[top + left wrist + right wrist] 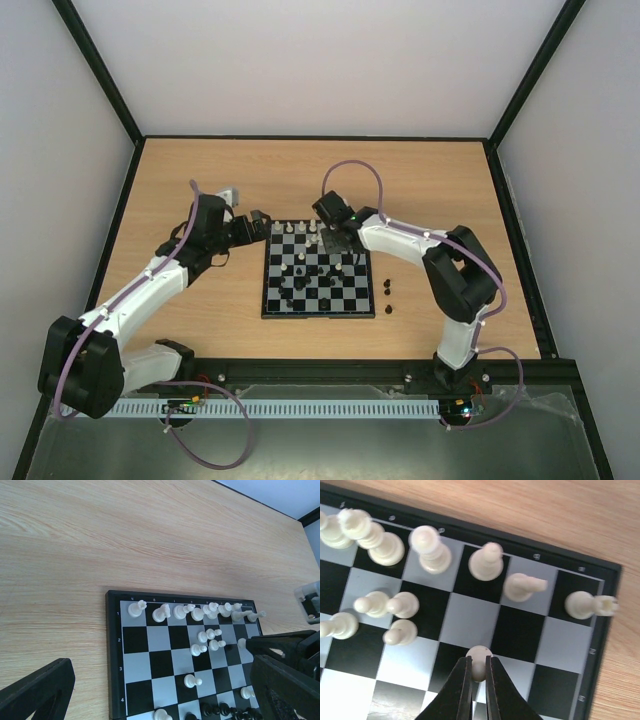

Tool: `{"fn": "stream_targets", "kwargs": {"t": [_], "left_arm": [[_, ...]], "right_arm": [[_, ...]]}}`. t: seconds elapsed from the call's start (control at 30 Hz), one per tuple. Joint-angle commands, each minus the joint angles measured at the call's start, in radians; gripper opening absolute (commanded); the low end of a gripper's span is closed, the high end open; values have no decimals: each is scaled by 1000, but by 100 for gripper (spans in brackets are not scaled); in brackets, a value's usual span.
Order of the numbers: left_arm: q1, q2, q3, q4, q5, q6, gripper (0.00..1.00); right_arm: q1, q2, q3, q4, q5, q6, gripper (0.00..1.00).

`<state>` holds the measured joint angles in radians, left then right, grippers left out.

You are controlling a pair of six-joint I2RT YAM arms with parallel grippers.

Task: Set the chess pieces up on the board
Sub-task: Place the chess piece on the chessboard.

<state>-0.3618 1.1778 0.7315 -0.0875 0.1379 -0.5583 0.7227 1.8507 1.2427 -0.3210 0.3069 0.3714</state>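
Note:
The board [266,300] lies at the table's middle, with cream-white chess pieces [296,229] along its far rows and black ones [300,283] lower down. My right gripper [478,666] is shut on a white pawn [479,656], just above a square near the board's far right corner [555,645]. The back-row white pieces [431,550] stand just beyond it. My left gripper [161,665] hangs wide open over the board's far left part [160,637], holding nothing. In the left wrist view, white pawns [208,636] cluster mid-board.
Three dark pieces [387,288] [388,309] stand on the wooden table right of the board. The right arm [455,270] curves in from the right, the left arm [150,285] from the left. Black-framed walls enclose the table.

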Motion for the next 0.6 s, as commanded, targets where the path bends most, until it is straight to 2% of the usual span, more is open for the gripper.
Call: {"fn": "stream_targets", "kwargs": {"t": [0.0, 0.57], "left_arm": [[-3, 14, -14, 22, 24, -6, 99], [-3, 39, -18, 43, 46, -7, 100]], "right_arm": [[-44, -62, -35, -58, 56, 24, 5], [-129, -26, -35, -67, 24, 30, 5]]}}
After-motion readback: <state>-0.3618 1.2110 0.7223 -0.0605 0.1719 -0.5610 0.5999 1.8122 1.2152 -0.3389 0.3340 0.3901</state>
